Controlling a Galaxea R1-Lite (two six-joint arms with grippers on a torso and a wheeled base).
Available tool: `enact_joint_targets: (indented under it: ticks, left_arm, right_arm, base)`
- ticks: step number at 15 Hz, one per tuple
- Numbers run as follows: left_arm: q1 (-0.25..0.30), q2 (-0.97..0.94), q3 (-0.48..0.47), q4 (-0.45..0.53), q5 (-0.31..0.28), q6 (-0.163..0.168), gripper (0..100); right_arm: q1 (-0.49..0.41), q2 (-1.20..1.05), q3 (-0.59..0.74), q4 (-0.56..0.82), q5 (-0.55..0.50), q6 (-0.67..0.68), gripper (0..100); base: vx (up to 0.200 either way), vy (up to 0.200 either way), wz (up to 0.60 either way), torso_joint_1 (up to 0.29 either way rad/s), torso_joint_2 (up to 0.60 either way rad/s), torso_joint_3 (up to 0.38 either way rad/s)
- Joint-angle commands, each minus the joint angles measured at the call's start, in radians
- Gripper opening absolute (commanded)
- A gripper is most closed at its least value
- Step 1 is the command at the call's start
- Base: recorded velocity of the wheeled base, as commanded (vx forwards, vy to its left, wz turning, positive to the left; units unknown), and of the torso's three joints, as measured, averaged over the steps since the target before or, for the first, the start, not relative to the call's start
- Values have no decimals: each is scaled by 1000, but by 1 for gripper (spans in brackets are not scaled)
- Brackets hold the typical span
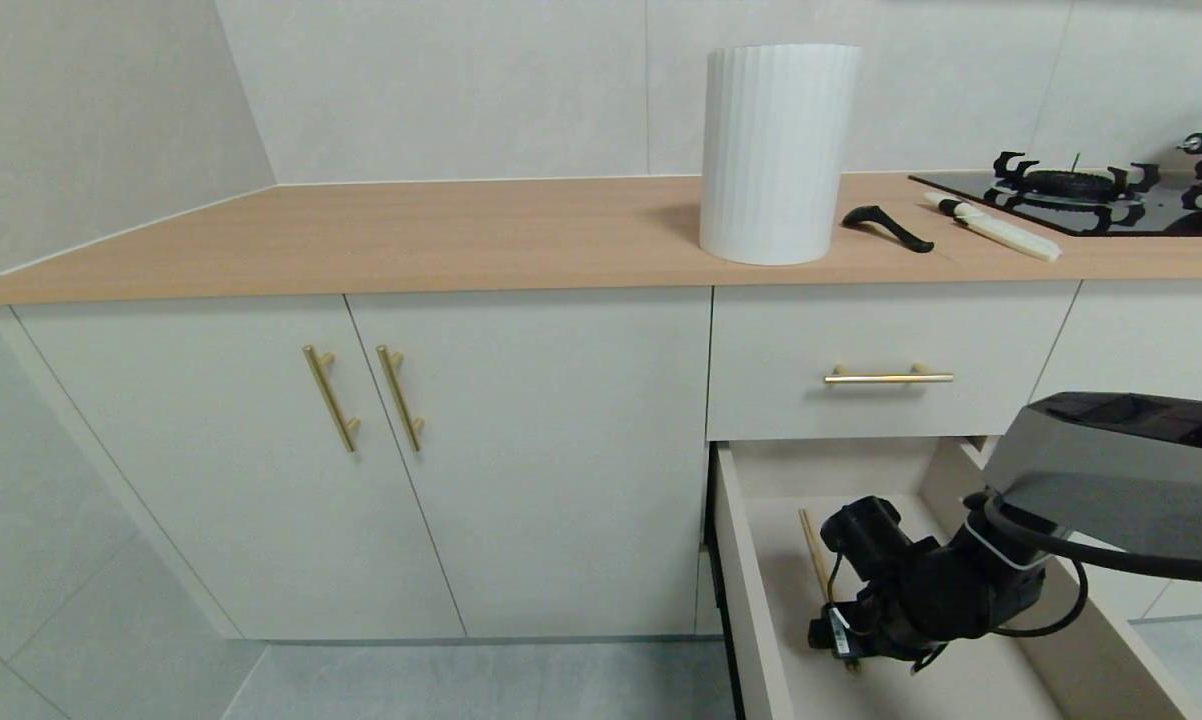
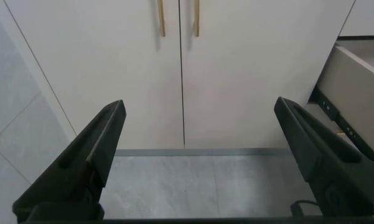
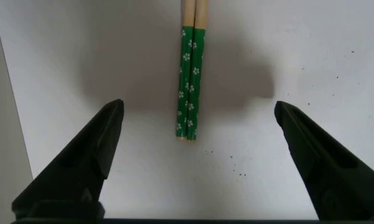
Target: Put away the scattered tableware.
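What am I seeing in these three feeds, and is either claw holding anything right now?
This is a two-armed robot. The wide picture is from its head, facing a kitchen counter and an open drawer. The other two are from cameras on its wrists. The right claw is open, down in the drawer; green-ended chopsticks lie loose on the drawer floor, not held. The left claw is open and empty, facing cupboard doors. A white ribbed canister stands on the counter.

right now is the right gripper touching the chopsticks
Apart. The right wrist view shows the chopsticks lying on the drawer floor between the open fingers of the right gripper, with bare floor either side.
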Motion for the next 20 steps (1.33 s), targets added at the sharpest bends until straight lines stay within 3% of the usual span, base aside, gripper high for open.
enact_joint_targets:
  ticks: [1, 6, 12, 20]
  left_arm:
    - [0, 1, 0, 0, 0, 0, 100]
    - [-2, 1, 0, 0, 0, 0, 100]
    - [0, 1, 0, 0, 0, 0, 100]
    - [0, 1, 0, 0, 0, 0, 100]
  right_arm:
    - [1, -20, 4, 1, 0, 0, 100]
    - [-2, -348, 96, 24, 16, -14, 100]
    - [-45, -773, 107, 144, 20, -93, 100]
    - [-62, -854, 127, 136, 26, -147, 100]
  base:
    - [0, 0, 0, 0, 0, 0]
    - [0, 0, 0, 0, 0, 0]
    - [0, 0, 0, 0, 0, 0]
    - [0, 0, 0, 15, -59, -44]
